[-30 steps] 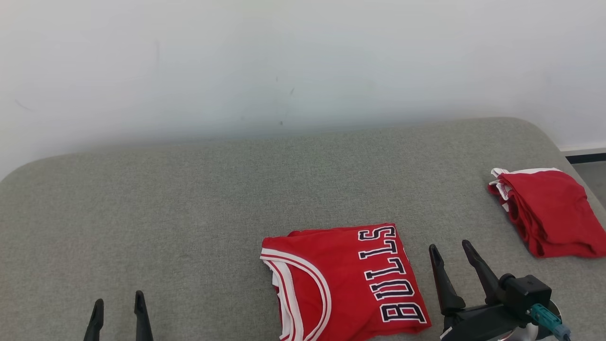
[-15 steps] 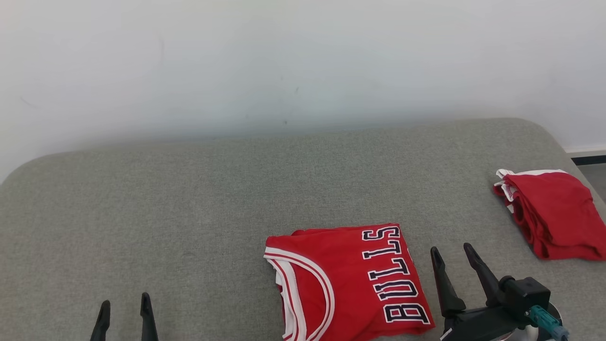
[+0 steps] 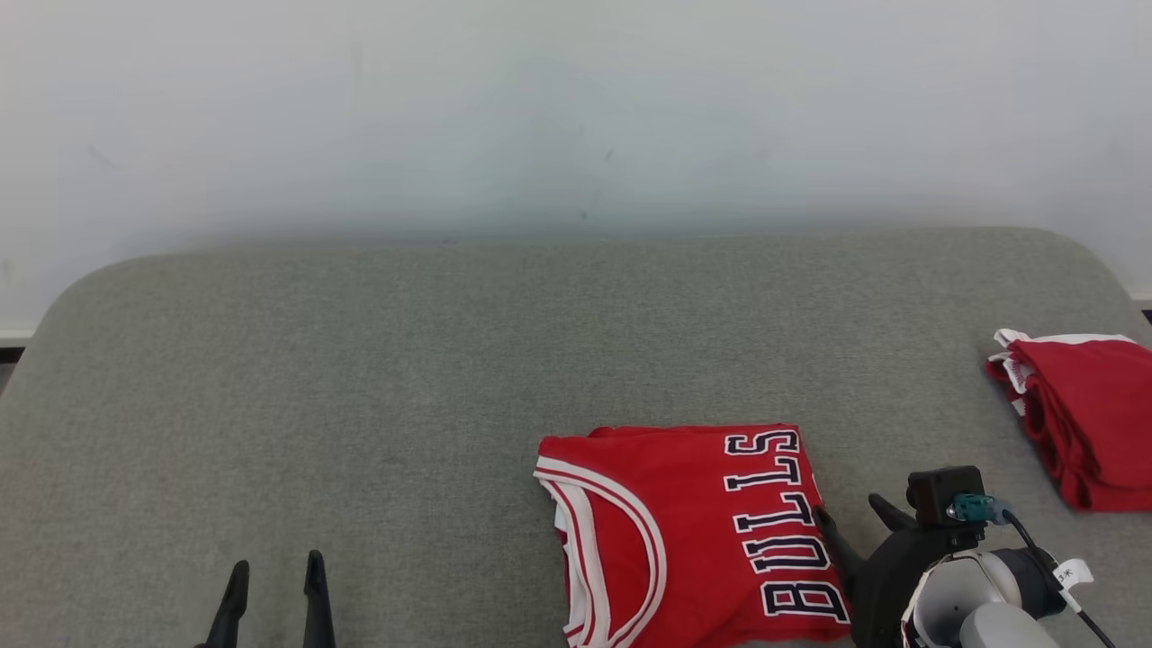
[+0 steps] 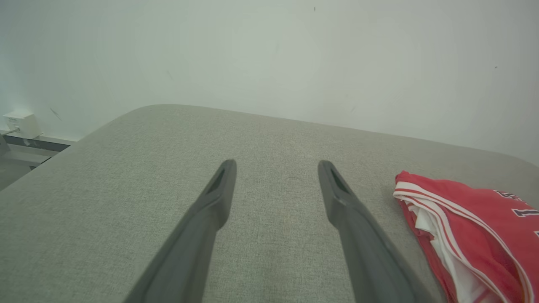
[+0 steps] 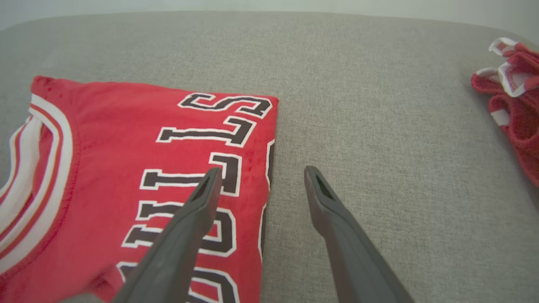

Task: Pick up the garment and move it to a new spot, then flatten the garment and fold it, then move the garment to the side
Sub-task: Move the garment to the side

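Now the folded red jersey with white trim and "BULLS" lettering [image 3: 684, 531] lies flat near the front edge of the grey fabric-covered bench [image 3: 360, 405], right of centre. The right gripper [image 3: 849, 510] has its fingers spread wide and empty, straddling the jersey's right edge. The left gripper [image 3: 275, 565], fingers equally wide and empty, hangs over bare bench towards the front-left corner. Another folded red garment [image 3: 1089, 414] sits by the right edge.

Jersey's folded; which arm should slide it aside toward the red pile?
Right. The right end effector is open, straddling the jersey's edge nearest the pile; the left end effector sits apart over bare cushion.
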Motion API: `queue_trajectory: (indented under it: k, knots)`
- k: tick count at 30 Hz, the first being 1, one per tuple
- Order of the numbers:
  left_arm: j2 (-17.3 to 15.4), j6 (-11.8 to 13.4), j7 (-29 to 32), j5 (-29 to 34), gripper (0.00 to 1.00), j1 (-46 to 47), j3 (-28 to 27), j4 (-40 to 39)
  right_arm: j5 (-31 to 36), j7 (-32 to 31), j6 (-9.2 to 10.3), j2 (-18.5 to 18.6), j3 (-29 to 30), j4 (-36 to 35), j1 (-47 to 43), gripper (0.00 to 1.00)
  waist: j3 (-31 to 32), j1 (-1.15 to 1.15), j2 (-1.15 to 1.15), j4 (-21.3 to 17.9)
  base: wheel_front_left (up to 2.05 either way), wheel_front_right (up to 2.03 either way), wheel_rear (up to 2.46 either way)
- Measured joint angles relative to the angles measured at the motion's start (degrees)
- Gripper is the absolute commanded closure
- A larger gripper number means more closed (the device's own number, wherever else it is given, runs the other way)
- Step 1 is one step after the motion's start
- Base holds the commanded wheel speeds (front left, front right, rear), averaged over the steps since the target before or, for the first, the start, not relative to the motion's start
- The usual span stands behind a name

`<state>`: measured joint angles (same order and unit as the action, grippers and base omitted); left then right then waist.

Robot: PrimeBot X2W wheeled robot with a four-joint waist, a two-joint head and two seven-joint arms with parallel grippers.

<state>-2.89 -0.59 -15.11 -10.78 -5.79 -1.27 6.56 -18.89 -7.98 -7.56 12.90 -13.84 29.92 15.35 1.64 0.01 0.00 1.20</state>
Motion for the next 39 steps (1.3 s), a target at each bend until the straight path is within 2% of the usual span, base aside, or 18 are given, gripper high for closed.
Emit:
queue_trajectory:
  k: [5,16,17,18,19,23,27,30,33,34,35,39]
  knots:
    - [0.0,-0.5,0.0,0.0,0.00,0.5,1.4,0.5,-0.1,-6.4,0.00,0.7,-0.6,5.1,2.7,0.00,-1.1,0.00,0.00,1.6,0.00,0.00,0.00]
    - [0.0,-0.9,0.0,0.0,0.00,3.2,2.6,1.0,-0.2,-11.8,0.01,-1.1,0.5,14.0,6.9,0.00,-4.6,0.00,-0.01,4.8,0.00,0.00,0.00]
    - [0.0,-0.9,0.0,0.0,0.00,3.3,2.7,1.1,-0.2,-12.2,0.01,-1.1,0.3,14.4,7.2,0.35,-4.8,-0.01,-0.01,5.1,0.00,0.00,0.00]
    - [0.0,-0.9,0.0,0.0,0.00,3.4,2.9,1.1,-0.3,-12.3,0.04,-1.0,0.1,14.6,7.4,0.63,-5.0,-0.01,-0.01,5.3,0.00,0.00,0.00]
    - [0.0,-0.9,0.0,0.0,0.00,3.4,2.9,1.2,-0.2,-12.4,0.14,-0.8,-0.4,14.7,7.6,1.00,-5.2,-0.01,-0.01,5.5,0.00,0.00,0.00]
    - [0.0,-0.6,0.0,-0.1,0.00,3.5,2.9,0.9,0.5,-12.1,0.00,0.4,-2.9,14.1,9.1,1.00,-5.5,-0.01,0.00,5.5,0.00,0.00,0.00]
    - [0.0,-0.4,0.0,-0.5,0.00,4.1,3.1,-0.2,1.0,-13.0,-0.05,3.1,-6.1,12.6,12.4,1.00,-5.9,-0.01,0.01,4.7,0.00,0.00,0.00]
    - [0.0,0.1,0.0,-0.9,0.00,5.1,3.4,-1.1,1.0,-13.8,-0.02,6.0,-8.1,9.3,17.1,1.00,-6.9,0.01,0.01,4.0,0.00,0.00,0.00]
    - [0.0,0.6,0.0,-1.5,0.00,6.4,3.5,-2.3,1.0,-15.4,-0.02,10.8,-9.8,3.9,22.3,1.00,-8.4,0.01,0.01,2.5,0.00,0.00,0.00]
    - [0.0,0.6,0.0,-1.5,0.00,6.4,3.5,-2.3,1.0,-15.4,-0.02,10.8,-9.8,3.9,22.3,1.00,-8.4,0.01,0.01,2.5,0.00,0.00,0.00]
    - [0.0,0.6,0.0,-1.5,0.00,7.1,3.6,-2.6,0.9,-16.6,-0.01,13.7,-9.4,1.9,23.3,1.00,-9.1,0.01,0.02,1.7,0.00,0.00,0.00]
    - [0.0,0.6,0.0,-1.5,0.00,7.9,3.3,-3.1,0.8,-18.8,-0.01,18.2,-8.3,-2.2,23.6,1.00,-10.2,0.01,0.01,-0.2,0.00,0.00,0.00]
